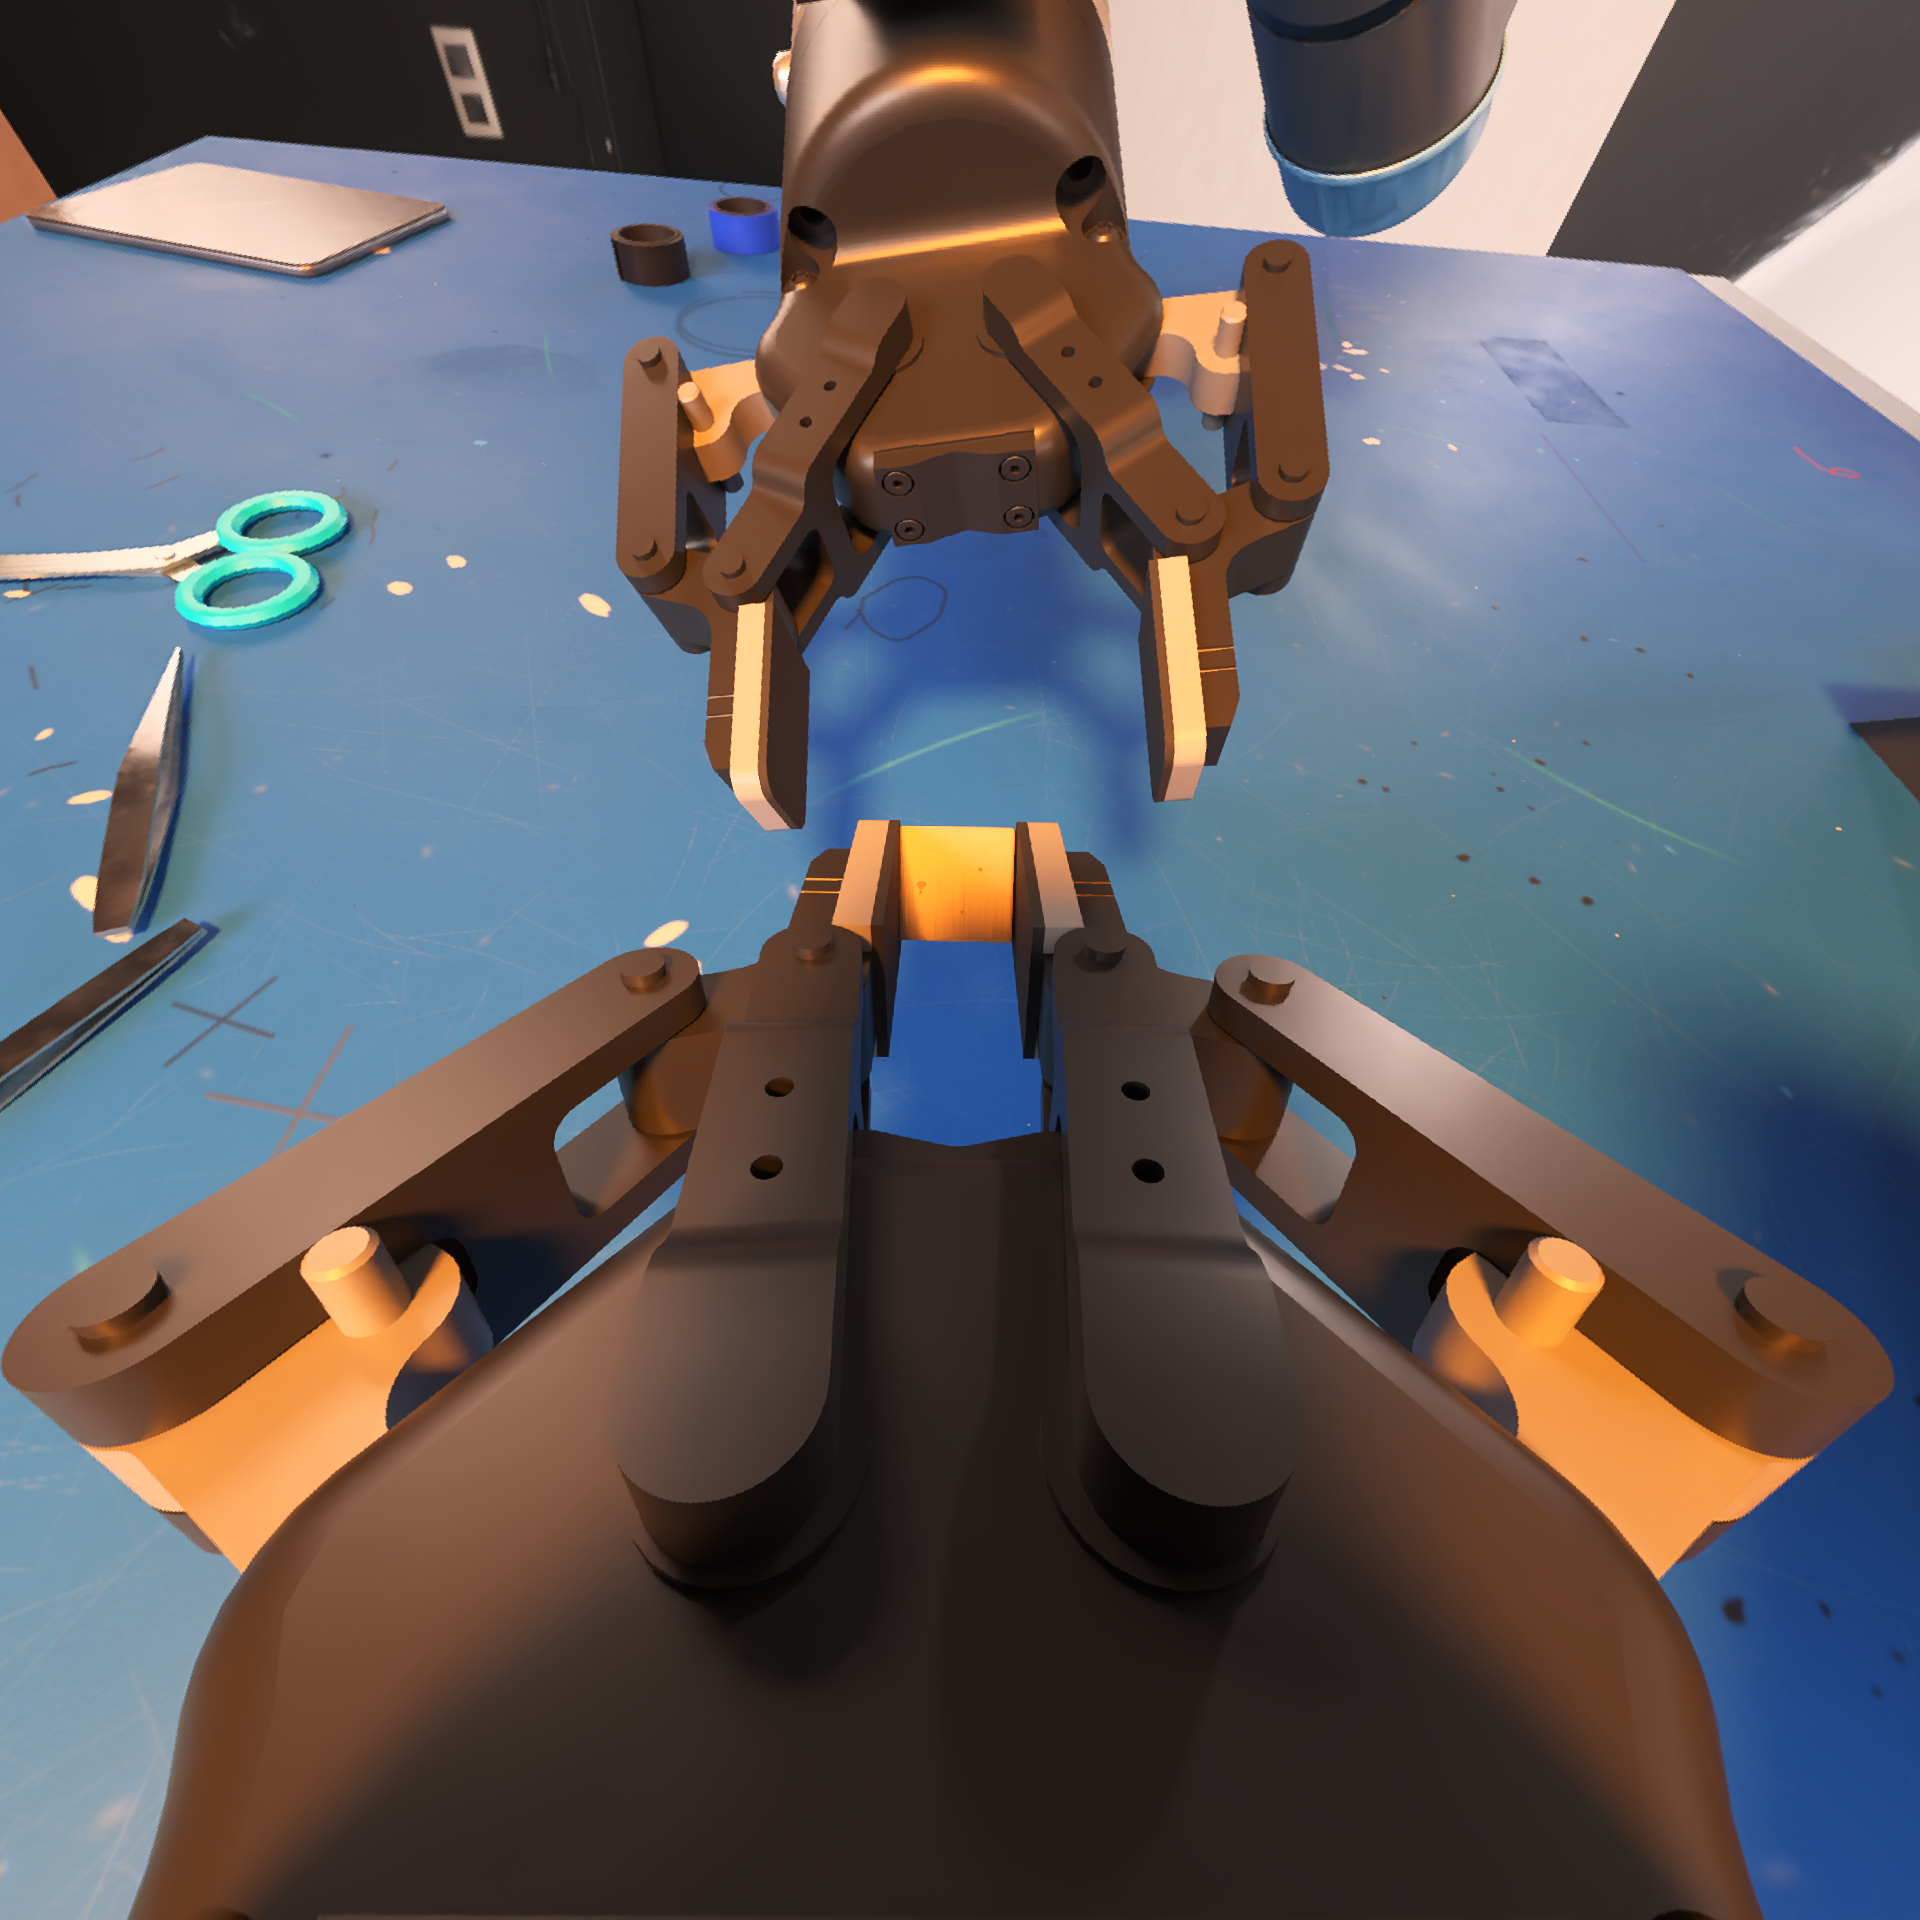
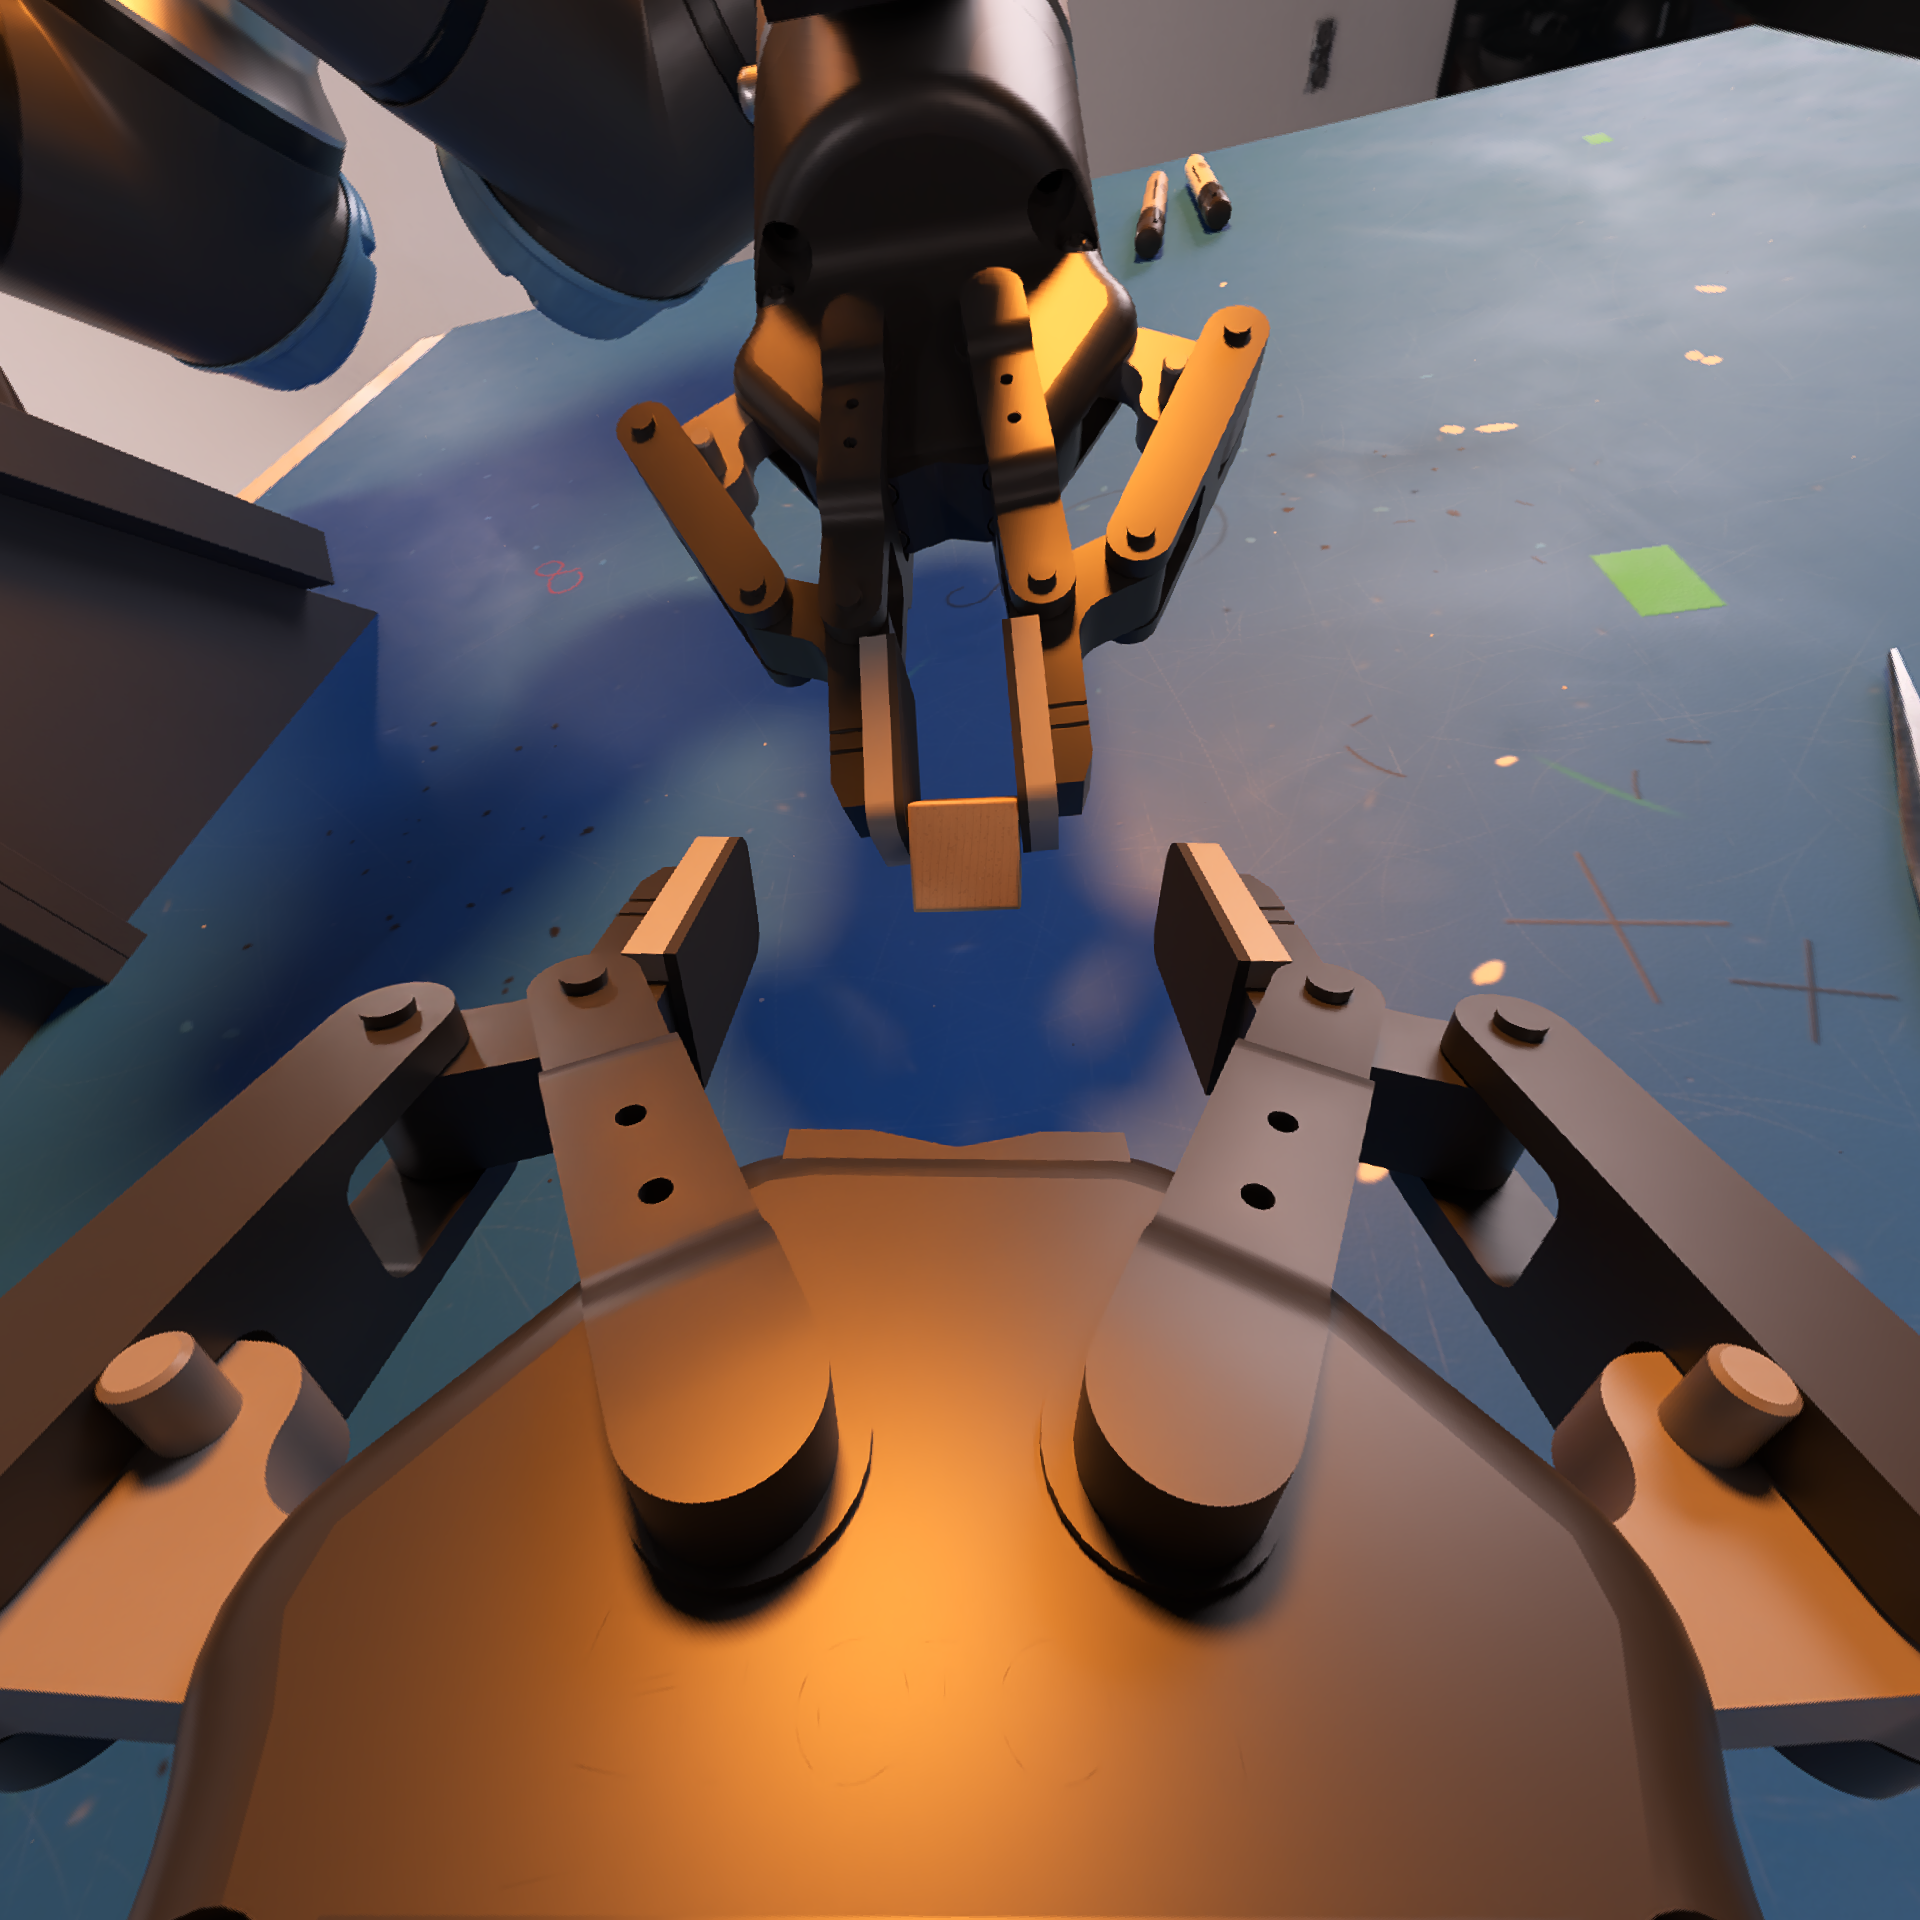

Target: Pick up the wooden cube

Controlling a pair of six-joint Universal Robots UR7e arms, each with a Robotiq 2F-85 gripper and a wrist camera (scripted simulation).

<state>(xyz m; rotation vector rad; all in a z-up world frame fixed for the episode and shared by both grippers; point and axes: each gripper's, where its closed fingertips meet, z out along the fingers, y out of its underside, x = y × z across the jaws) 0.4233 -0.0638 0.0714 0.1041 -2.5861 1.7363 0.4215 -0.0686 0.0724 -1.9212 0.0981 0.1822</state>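
The wooden cube (image 1: 956, 883) is small and light brown. My left gripper (image 1: 956, 878) is shut on it, pads against its two sides, and holds it above the blue table (image 1: 1455, 727). In the right wrist view the cube (image 2: 963, 854) sticks out below the left gripper's fingertips (image 2: 961, 810). My right gripper (image 2: 956, 935) is open and empty, facing the left one, its fingers spread just short of the cube. It also shows in the left wrist view (image 1: 977, 727), open, just beyond the cube.
Teal-handled scissors (image 1: 208, 561), a metal blade (image 1: 145, 800), a flat grey tablet (image 1: 239, 213), a black ring (image 1: 649, 252) and a blue ring (image 1: 743, 223) lie on the left. Two markers (image 2: 1179, 208) and a green patch (image 2: 1655, 580) lie farther off. A dark box (image 2: 125, 665) stands at one edge.
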